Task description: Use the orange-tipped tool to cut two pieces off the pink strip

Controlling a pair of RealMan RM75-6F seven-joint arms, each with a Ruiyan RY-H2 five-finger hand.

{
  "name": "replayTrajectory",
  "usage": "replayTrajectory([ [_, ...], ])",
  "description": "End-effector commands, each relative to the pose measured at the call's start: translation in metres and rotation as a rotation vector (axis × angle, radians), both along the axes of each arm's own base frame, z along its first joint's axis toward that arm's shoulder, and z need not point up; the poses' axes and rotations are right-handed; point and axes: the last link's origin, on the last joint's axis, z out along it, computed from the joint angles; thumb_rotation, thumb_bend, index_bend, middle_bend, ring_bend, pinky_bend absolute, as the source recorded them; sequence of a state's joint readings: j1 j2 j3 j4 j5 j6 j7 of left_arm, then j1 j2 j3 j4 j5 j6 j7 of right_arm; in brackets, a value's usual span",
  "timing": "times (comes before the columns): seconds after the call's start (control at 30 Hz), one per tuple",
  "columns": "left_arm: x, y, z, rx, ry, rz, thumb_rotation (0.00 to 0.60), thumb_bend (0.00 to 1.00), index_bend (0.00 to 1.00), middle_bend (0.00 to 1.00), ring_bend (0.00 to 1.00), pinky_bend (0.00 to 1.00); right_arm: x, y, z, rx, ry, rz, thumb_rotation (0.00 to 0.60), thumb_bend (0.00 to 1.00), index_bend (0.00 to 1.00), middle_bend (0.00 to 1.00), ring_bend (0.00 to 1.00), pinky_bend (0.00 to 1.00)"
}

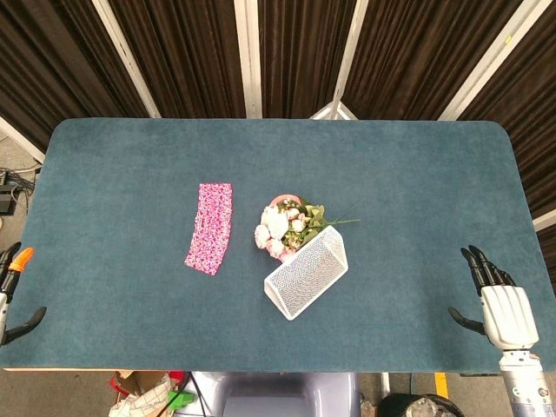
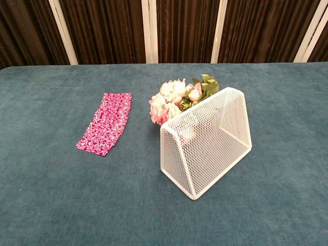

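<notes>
Left robot hand [image 1: 12, 295] at near-left table edge open, empty; pink strip [image 1: 210, 227] well apart; right robot hand [image 1: 493, 300] spread, empty.

L hand [image 1: 12, 291] raised; R hand [image 1: 497, 300] fingers spread.

The table [image 1: 417, 191] is covered in a matt, felt-like teal cloth, faintly napped. The pink strip [image 1: 210, 228] at centre left looks to be made of a speckled, slightly rough fabric. At the middle, a basket [image 2: 207, 141] of white coated wire mesh is seen — thin and open-weave. The flowers [image 2: 171, 100] behind it appear soft-petalled, possibly cloth. A smooth white shell and black fingers are shown on the right hand [image 1: 499, 304], lower right.
</notes>
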State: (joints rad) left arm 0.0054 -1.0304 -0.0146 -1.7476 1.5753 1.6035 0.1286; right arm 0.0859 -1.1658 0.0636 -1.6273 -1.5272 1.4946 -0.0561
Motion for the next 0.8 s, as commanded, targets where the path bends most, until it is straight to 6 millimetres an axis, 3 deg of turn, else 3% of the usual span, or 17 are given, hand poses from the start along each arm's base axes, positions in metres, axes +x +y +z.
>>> replayTrajectory([
  [0.03, -0.0005, -0.0005, 0.0001, -0.001, 0.000, 0.006, 0.600, 0.35, 0.03, 0.01, 0.08, 0.19, -0.0001, -0.0002, 0.0004, 0.000, -0.001, 0.000, 0.600, 0.19, 0.00, 0.09, 0.21, 0.31],
  [0.3, 0.0010, -0.0006, -0.0019, -0.013, 0.003, 0.008, 0.600, 0.35, 0.03, 0.03, 0.13, 0.22, -0.0003, 0.0008, 0.0017, -0.004, -0.004, 0.000, 0.600, 0.18, 0.00, 0.09, 0.21, 0.31],
  [0.8, 0.0020, 0.0018, -0.0055, -0.023, 0.009, -0.002, 0.600, 0.35, 0.03, 0.08, 0.13, 0.22, -0.0009, 0.0005, 0.0029, -0.004, -0.013, -0.003, 0.600, 0.19, 0.00, 0.09, 0.21, 0.31],
])
